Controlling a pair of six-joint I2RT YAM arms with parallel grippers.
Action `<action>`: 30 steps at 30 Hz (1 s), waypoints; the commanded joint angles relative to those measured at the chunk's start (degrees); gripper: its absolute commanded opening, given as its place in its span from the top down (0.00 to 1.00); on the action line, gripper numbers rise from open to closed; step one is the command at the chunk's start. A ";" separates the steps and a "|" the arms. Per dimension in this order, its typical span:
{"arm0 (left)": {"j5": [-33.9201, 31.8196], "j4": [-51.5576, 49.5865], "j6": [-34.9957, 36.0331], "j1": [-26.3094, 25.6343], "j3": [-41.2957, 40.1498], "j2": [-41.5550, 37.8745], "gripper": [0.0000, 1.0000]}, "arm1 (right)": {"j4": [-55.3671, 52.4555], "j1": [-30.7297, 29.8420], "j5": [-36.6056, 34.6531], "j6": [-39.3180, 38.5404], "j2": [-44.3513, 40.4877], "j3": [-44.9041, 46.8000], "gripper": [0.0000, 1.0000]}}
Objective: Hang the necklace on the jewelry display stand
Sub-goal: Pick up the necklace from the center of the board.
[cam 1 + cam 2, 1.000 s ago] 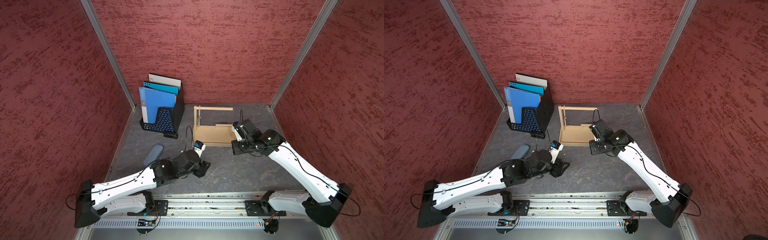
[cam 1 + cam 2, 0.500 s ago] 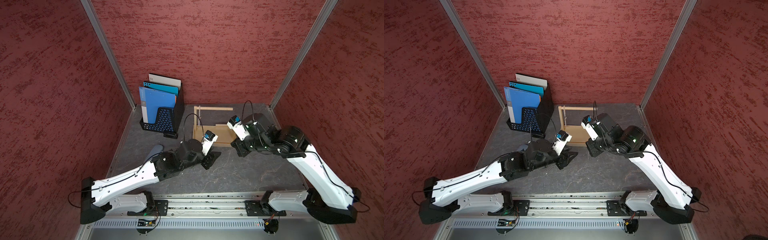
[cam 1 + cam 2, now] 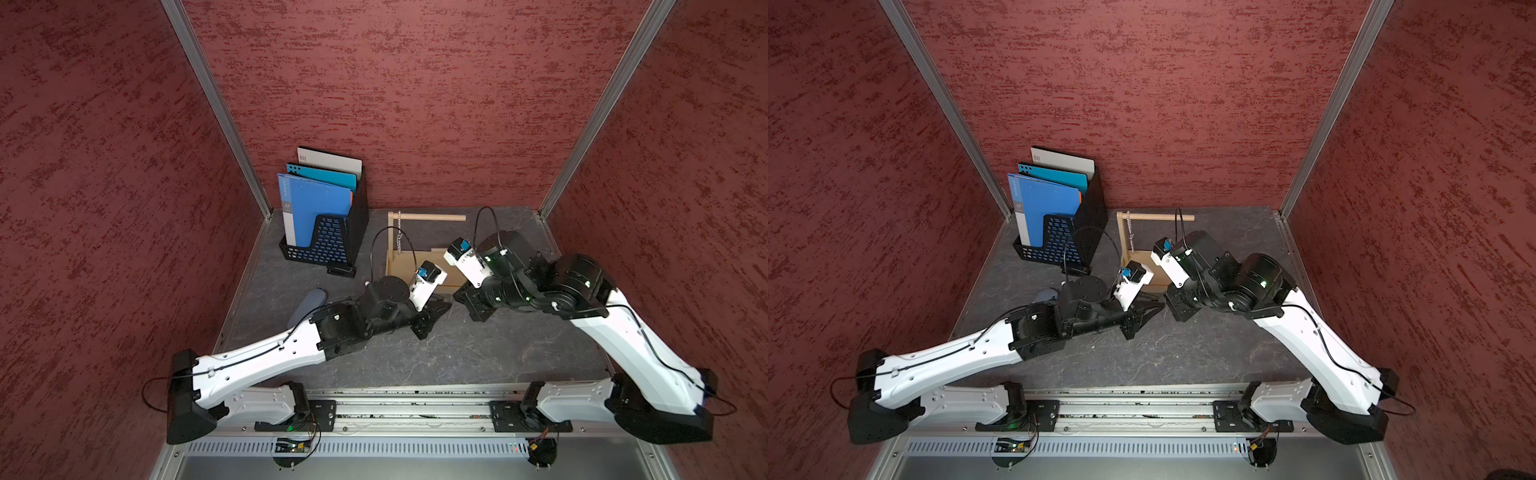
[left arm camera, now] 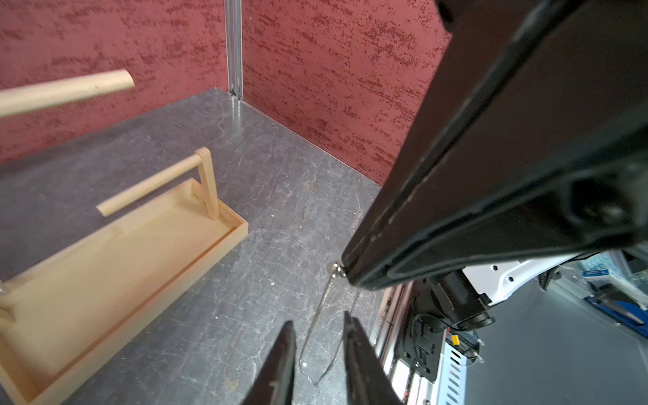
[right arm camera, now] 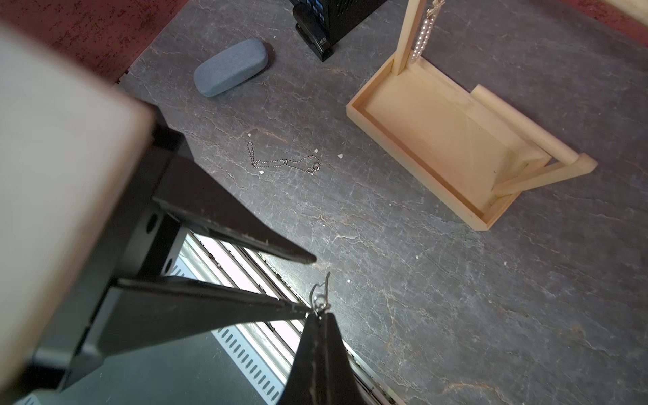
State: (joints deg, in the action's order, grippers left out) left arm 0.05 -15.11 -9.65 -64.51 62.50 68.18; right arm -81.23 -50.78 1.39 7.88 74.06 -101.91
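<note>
While the right gripper (image 5: pixel 317 311) clamps tight on the necklace (image 4: pixel 332 268) at its clasp, the chain hangs down as a long narrow loop. It sits in front of the jewelry display stand (image 3: pixel 401 266), between the left gripper (image 4: pixel 318 319)'s slightly parted fingers. Three chains: held one, loose chain (image 5: pixel 280 163) on table (image 5: pixel 420 280), beaded chain (image 3: pixel 400 232) on dowel arm (image 3: pixel 428 217). One stand.

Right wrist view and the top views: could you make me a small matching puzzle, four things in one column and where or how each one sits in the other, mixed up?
Column one:
1. pearl strand
2. blue folders
3. right gripper
4. grey case

Column two:
A. lying flat on the table
B. shut on a thin chain
C. hanging on the wooden stand
D. upright in the black rack

Pairs: 1-C, 2-D, 3-B, 4-A
</note>
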 commanded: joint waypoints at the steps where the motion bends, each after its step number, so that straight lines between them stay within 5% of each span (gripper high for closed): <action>1: 1.19 1.86 0.40 -0.16 1.79 0.46 0.85 | 0.85 -0.63 0.82 -0.05 0.20 -0.78 1.00; 17: 0.24 2.77 0.33 0.83 3.23 2.54 0.75 | 1.42 -1.02 1.25 0.73 -0.32 0.83 1.00; 26: 1.78 1.25 0.03 1.19 4.21 2.68 0.98 | 2.00 -1.08 -1.33 1.15 -1.51 2.37 1.00; 30: 0.99 -0.81 -1.12 1.25 4.02 1.76 1.00 | 2.41 -1.07 -5.78 2.09 -2.46 3.51 1.00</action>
State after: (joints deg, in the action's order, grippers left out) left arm 1.19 -14.63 -9.82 -63.59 64.84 71.09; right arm -79.90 -51.33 -0.25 8.99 73.03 -99.26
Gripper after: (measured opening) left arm 0.046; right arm 0.046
